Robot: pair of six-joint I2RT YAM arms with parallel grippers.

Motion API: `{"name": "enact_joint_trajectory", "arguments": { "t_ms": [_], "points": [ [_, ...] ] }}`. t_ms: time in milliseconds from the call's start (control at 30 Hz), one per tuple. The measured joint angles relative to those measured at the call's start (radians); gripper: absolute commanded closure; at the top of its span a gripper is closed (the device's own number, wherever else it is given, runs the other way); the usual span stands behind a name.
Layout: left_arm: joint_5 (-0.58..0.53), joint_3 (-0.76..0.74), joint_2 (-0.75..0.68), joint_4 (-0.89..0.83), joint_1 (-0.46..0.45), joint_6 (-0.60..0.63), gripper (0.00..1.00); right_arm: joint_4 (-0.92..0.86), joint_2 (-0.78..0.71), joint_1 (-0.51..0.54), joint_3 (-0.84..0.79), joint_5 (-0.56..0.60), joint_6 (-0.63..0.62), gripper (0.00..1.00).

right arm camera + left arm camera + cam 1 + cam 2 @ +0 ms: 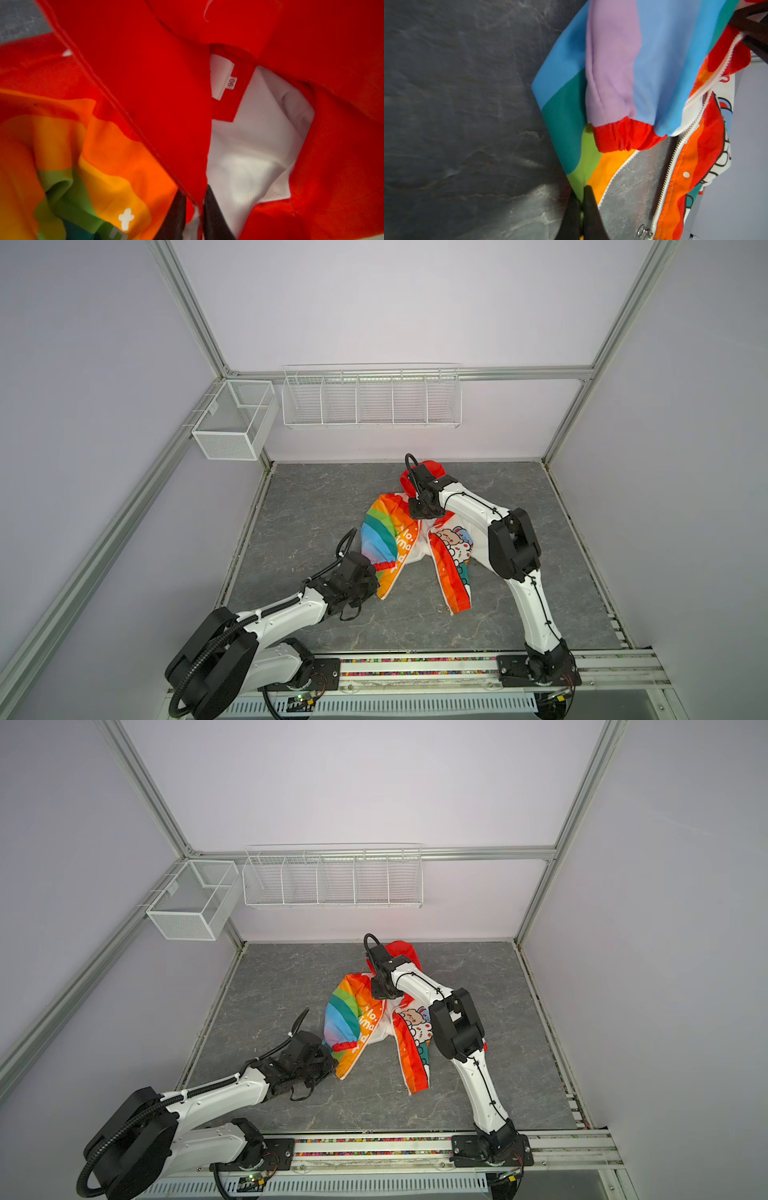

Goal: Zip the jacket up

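On the grey table (324,506) the jacket (409,545) lies front up, its red hood (403,947) toward the back wall and its hem toward our bases. Our left gripper (582,195) is clamped on the hem corner of the rainbow half (384,537), the fingers pressed together with green and orange cloth between them. Our right gripper (196,204) sits at the far end, at the neck. Its fingers stand close together with the red hood edge running between them, and we judge that a pinch on the cloth.

What matters for the next move is how the zipper (675,158) lies. Its long axis runs from neck to hem, roughly from far to near in both top views. The two fronts lie close together near the neck but splay apart toward the hem, with bare table between them. The ring pull (441,608) lies at the hem end of the cartoon half (455,543), just across that gap from our left gripper, on its right. So the left arm is much the nearer to the ring pull, while the right holds the opposite end of the line. We judge that the rainbow corner must be carried sideways across the gap to meet that pull before any draw toward the neck can begin.
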Motion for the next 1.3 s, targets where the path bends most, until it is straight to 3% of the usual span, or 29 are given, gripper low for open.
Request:
{"name": "enact_joint_trajectory", "arguments": {
  "t_ms": [133,333,567,733,900,1300],
  "points": [
    [-0.006,0.000,-0.042,-0.020,0.000,0.000,1.00,0.034,-0.061,-0.016,-0.063,-0.053,0.005,0.93],
    [-0.023,-0.001,-0.166,-0.059,0.000,-0.013,1.00,0.161,-0.150,-0.060,-0.138,-0.225,0.019,0.93],
    [-0.054,0.043,-0.382,-0.190,0.000,-0.023,1.00,0.317,-0.146,-0.095,-0.122,-0.441,0.047,0.93],
    [-0.059,0.087,-0.454,-0.232,-0.003,-0.047,1.00,0.391,-0.094,-0.095,-0.028,-0.546,0.066,0.93],
    [-0.085,0.087,-0.360,-0.194,-0.080,-0.080,1.00,0.421,-0.024,-0.109,0.031,-0.633,0.085,0.93],
    [-0.101,0.117,0.046,0.052,-0.207,-0.124,1.00,0.431,0.101,-0.214,-0.026,-0.740,0.103,0.93]
  ]
}}
